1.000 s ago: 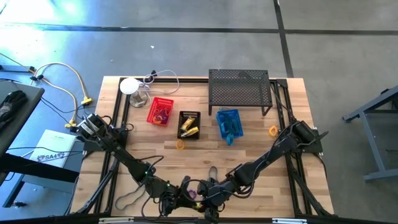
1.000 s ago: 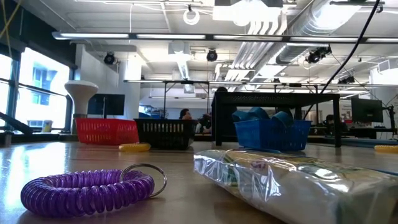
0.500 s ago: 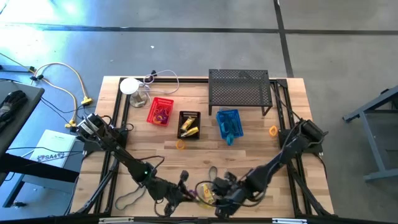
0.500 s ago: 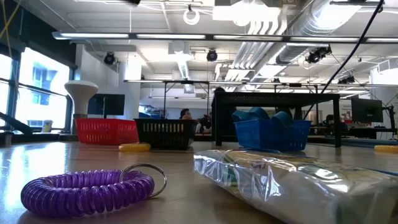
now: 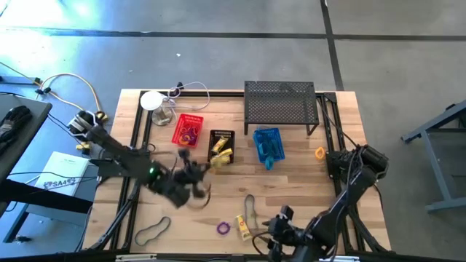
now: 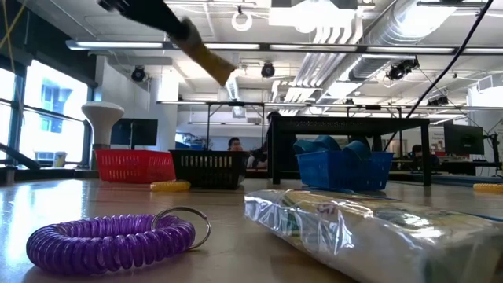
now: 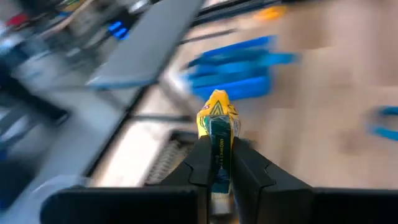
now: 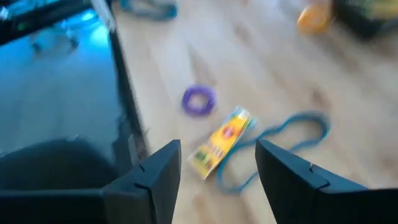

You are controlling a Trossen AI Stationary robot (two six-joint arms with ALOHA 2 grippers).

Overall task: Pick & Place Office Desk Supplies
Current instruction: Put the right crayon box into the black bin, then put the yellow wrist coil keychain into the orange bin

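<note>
Left wrist view: yellow pack point(image 7: 216, 121) clamped in left end effector point(image 7: 219, 163).

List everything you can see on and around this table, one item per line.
red basket, black basket, blue basket: three, row mid-table
mesh shelf: one, black, far edge
white round object: one, far left corner
purple coil ring: one, near edge
loose yellow packet: one, beside the ring
rubber-band loops: two, teal, near side
orange piece: one, right of the blue basket
held yellow packet: one, in the left end effector
left end effector: shut, raised by the black basket
right end effector: open, near edge
</note>
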